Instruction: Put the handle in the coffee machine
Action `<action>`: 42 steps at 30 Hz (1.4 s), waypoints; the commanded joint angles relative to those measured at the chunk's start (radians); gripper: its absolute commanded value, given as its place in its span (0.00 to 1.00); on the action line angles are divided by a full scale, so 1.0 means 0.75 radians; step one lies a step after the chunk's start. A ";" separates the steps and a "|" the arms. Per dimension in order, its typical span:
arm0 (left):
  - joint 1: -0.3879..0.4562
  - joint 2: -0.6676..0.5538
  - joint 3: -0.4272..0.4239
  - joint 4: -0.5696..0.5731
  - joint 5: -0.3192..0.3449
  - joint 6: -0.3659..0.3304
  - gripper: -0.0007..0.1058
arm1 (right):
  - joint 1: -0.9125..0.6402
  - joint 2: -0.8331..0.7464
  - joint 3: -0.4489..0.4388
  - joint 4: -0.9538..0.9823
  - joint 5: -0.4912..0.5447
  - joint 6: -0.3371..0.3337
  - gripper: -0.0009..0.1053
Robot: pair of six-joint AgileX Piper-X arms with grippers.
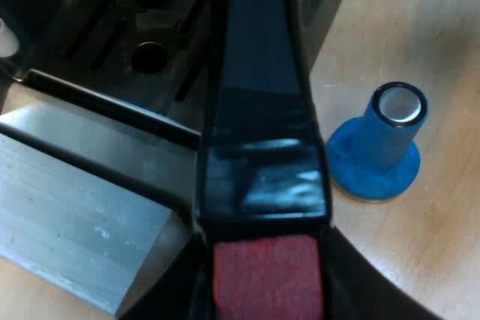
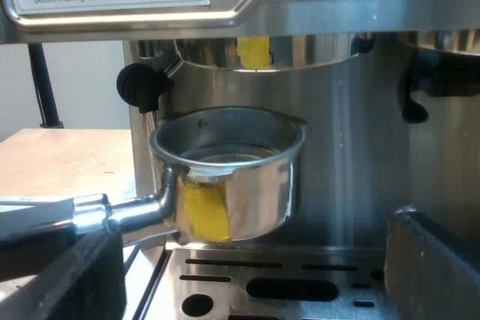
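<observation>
Two black fingers [image 1: 169, 294] of my left gripper [image 1: 268, 282] close on the matt red end [image 1: 268, 260] of the holder's glossy dark handle [image 1: 259, 73]. Beyond the fingertips the handle runs over the slotted steel drip tray [image 1: 112, 43]. Beside this gripper a blue tamper [image 1: 379, 148] with a flared base and silvery top stands upright on the pale wooden table [image 1: 420, 20], apart from the handle. My right gripper [image 2: 255, 290] is spread wide, facing the espresso machine [image 2: 360, 133]. Ahead of it the holder [image 2: 240, 177], a round polished steel cup (yellow strip on its wall), sits just under the brew head [image 2: 300, 49] with a gap between. Inside, it is bare steel.
</observation>
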 commanded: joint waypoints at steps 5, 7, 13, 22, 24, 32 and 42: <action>0.001 0.078 -0.065 0.004 0.077 0.033 0.01 | 0.001 -0.009 -0.003 -0.009 0.002 -0.024 0.69; 0.001 0.080 -0.065 0.007 0.072 0.068 0.01 | 0.001 -0.009 -0.003 -0.009 0.002 -0.024 0.69; 0.001 0.080 -0.068 -0.023 0.071 0.078 0.01 | 0.001 -0.009 -0.003 -0.009 -0.001 -0.024 0.69; 0.001 0.080 -0.068 -0.050 0.079 0.078 0.01 | 0.001 -0.009 -0.003 -0.009 -0.006 -0.024 0.69; 0.001 0.085 -0.068 -0.051 0.079 0.078 0.01 | 0.001 -0.009 -0.003 -0.009 -0.006 -0.024 0.69; -0.007 0.162 -0.121 0.012 0.079 0.072 0.01 | 0.001 -0.009 -0.003 -0.009 -0.006 -0.024 0.69; -0.081 0.174 -0.165 -0.046 0.080 -0.010 0.01 | 0.001 -0.009 -0.003 -0.009 -0.006 -0.024 0.69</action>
